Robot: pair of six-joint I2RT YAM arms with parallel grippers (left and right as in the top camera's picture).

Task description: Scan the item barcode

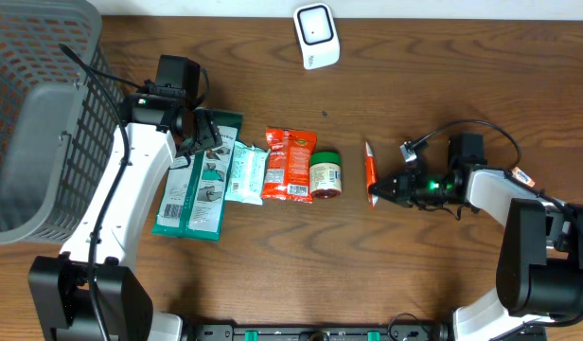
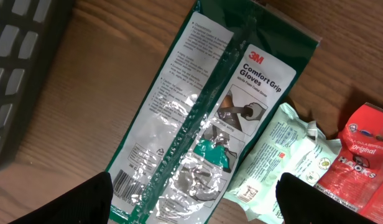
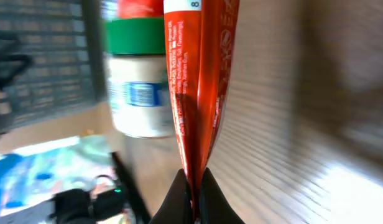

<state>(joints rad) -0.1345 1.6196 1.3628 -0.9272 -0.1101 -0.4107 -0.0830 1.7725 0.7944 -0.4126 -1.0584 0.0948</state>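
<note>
Far left: a grey lattice basket, tall-walled, running out past the left and far edges. Just right of it, the left gripper, above the far end of a green gloves pack.

Across the far side, broad bare wood, broken only by a white scanner at the far edge, well apart from the rest. More bare wood along the near side, between the two arm bases.

Mid-table, a left-to-right row: gloves pack, then a pale mint packet lapping its right edge, a red snack bag, and a small jar with a green lid touching the bag. Just right of the jar, apart from it, a thin red sachet, turned edge-up. Pinched tight at its near end by the right gripper; seen close, black fingertips of the right gripper closed on the foil seam. Cannot tell whether touching the table.

Left gripper spread wide, dark fingers either side of the pack, nothing held.

Tabletop: brown, strong wood grain, flat. Gloves pack glossy, with a wrinkled clear window, white printed panel and a barcode at the near end. Sachet smooth and shiny, creased lengthwise.
</note>
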